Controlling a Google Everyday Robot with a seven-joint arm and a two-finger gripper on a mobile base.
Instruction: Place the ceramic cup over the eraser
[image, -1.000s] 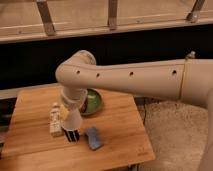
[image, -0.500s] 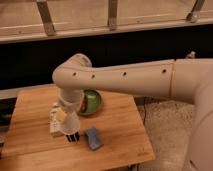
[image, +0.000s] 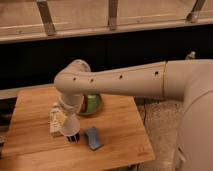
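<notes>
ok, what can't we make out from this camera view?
- Claw: its tips are dark against the wooden table; the wrist covers its top, so the grip is unreadable.
- Eraser: not visible; possibly hidden behind the arm.
- Ceramic cup: partly covered by the wrist; its rim can't be traced.
- Green round object: the arm hides its top and left edge.
- Light blue object: too blurred to identify.

Wooden table (image: 30, 105), dark wall behind, pale ledge with metal posts (image: 46, 17), possibly speckled floor (image: 160, 117).
</notes>
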